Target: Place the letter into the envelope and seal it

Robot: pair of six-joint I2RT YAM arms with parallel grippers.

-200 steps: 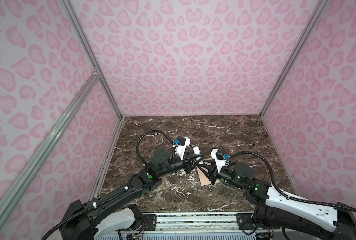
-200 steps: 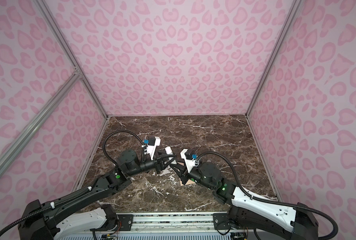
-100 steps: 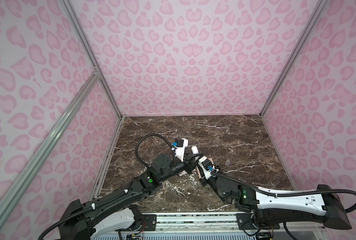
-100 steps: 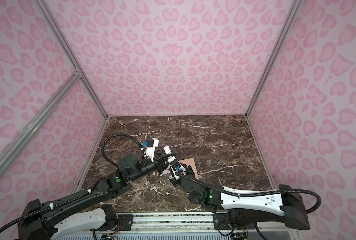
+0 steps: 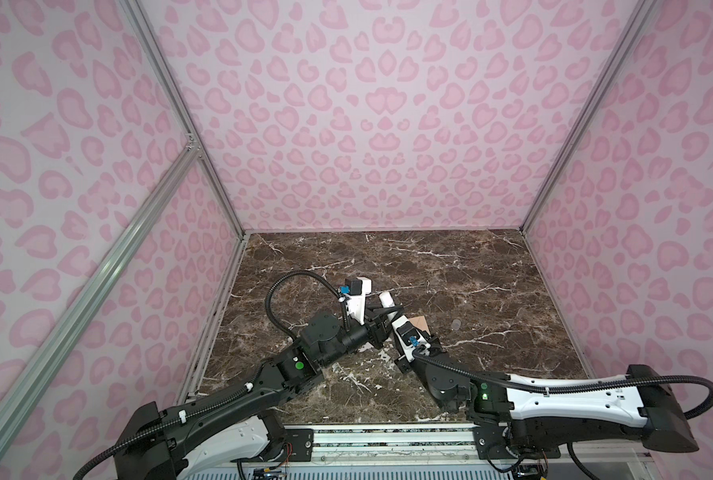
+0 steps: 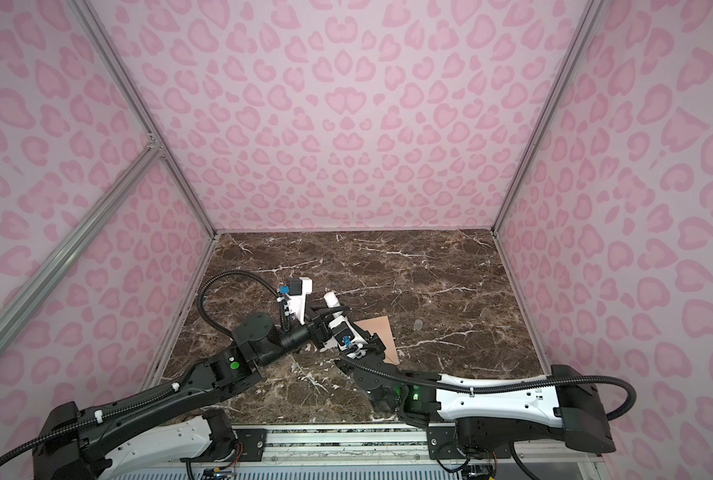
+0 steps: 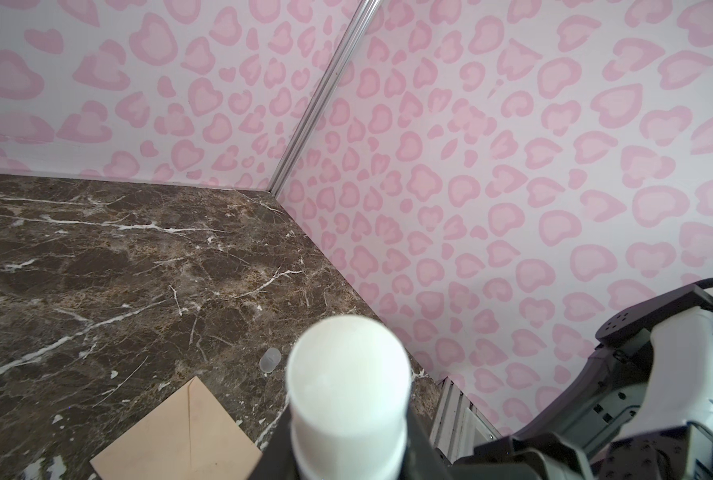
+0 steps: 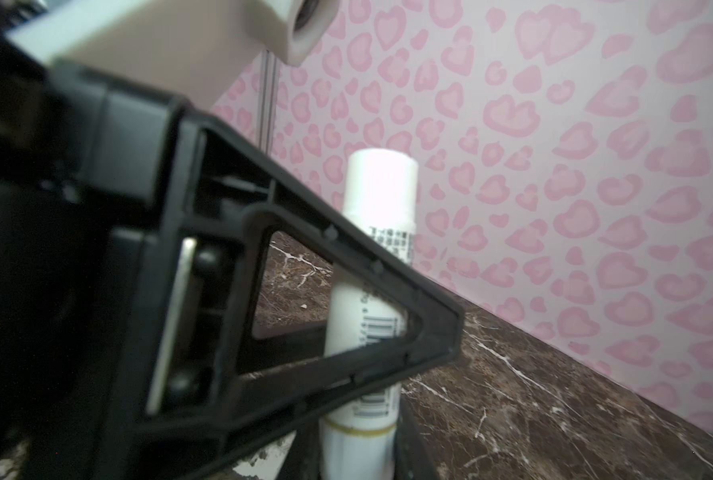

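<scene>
On the brown marble tabletop (image 5: 450,266) lie the peach envelope (image 6: 382,330) and, nearby, a small translucent cap (image 5: 456,324).

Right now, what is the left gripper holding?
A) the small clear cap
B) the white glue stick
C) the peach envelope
B: in the left wrist view the glue stick stands between the jaws of the left gripper, while the envelope lies flat on the table.
</scene>
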